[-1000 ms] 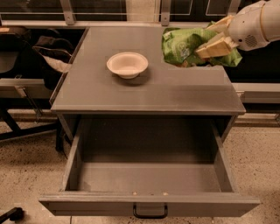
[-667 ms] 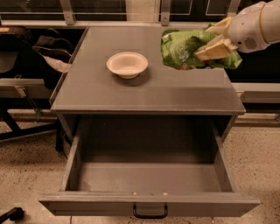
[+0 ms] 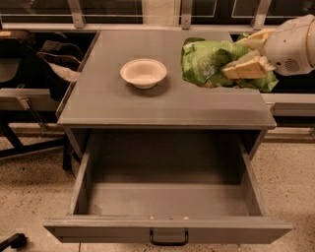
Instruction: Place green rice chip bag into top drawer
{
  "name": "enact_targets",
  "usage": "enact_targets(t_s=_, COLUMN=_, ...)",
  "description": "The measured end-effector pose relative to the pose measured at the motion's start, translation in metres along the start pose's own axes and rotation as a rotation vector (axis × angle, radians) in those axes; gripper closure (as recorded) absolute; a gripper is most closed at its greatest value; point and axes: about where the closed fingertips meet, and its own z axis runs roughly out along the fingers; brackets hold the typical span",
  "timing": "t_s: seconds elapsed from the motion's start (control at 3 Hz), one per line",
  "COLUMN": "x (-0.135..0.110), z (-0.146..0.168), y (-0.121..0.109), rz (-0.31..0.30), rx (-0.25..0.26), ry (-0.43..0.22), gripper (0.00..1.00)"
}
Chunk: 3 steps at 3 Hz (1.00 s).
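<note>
The green rice chip bag [image 3: 209,61] is crinkly bright green with white print and hangs just above the right part of the grey cabinet top [image 3: 162,103]. My gripper [image 3: 244,55] comes in from the right and is shut on the bag, its cream fingers [image 3: 241,69] pinching the bag's right side. The top drawer [image 3: 167,197] is pulled wide open below the cabinet top, its inside bare, its front panel carrying a small black handle [image 3: 169,239].
A round cream-white bowl [image 3: 143,73] stands on the cabinet top left of the bag. Dark chairs and bags [image 3: 34,59] sit to the left of the cabinet. A window frame [image 3: 147,15] runs behind. Speckled floor [image 3: 29,197] surrounds the drawer.
The gripper and the bag have moved toward the front; the bag sits slightly lower and shifted a little. The drawer and bowl have not moved.
</note>
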Motion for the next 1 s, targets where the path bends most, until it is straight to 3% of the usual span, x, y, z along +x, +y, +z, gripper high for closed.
enact_targets(t_s=0.33, x=0.0, z=-0.007, y=0.019, rz=0.007, rx=-0.046, ry=-0.074, gripper=1.0)
enact_targets(t_s=0.67, x=0.007, z=-0.007, y=0.046, rz=0.01, rx=-0.172, ry=-0.171, gripper=1.0)
enact_targets(t_s=1.0, x=0.017, z=-0.006, y=0.065, rz=0.02, rx=-0.261, ry=-0.215, gripper=1.0)
